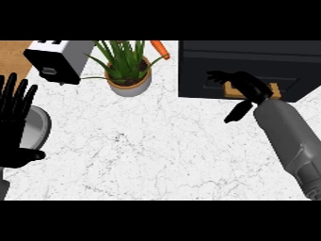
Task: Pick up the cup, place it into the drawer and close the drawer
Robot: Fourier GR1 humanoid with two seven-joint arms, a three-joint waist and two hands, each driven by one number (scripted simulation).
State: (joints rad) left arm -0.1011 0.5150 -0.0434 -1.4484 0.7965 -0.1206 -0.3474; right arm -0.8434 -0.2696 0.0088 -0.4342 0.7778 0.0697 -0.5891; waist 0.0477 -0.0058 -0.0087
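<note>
Drawer (190,70), in a dark cabinet at the far right of the white marble counter (156,146), front apparently flush, with a tan handle (279,89). The cup shows nowhere in the head view. Right hand (252,88): against the drawer front and over the middle of the handle, fingers spread and loosely bent, thumb pointing down, holding nothing. Left hand (6,122): at the left edge, flat, fingers straight up, over a grey plate (41,127). Far edge, left to right: toaster (55,59), potted plant (128,77), carrot (161,48).
</note>
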